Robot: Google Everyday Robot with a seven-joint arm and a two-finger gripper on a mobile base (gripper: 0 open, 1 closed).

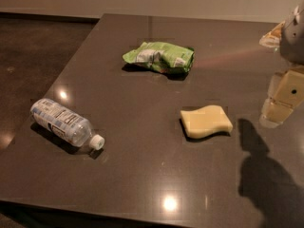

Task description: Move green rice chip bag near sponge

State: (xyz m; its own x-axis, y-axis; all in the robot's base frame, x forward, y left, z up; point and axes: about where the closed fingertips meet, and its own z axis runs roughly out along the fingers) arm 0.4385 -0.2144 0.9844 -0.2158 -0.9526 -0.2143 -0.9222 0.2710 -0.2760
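The hand (279,106) hangs at the right edge of the view, above the worktop (142,175). Whether it is open or closed cannot be told. The green rice chip bag (160,57) lies on the worktop toward the far side, well apart from the hand, further left in view. The sponge (205,121) lies nearer the hand, apart from the bag. Count: one bag, one sponge, and one water bottle (61,122) on its side at the near left.

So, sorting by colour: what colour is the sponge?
Pale yellow sponge, camera view; the gripper hangs at the right edge.
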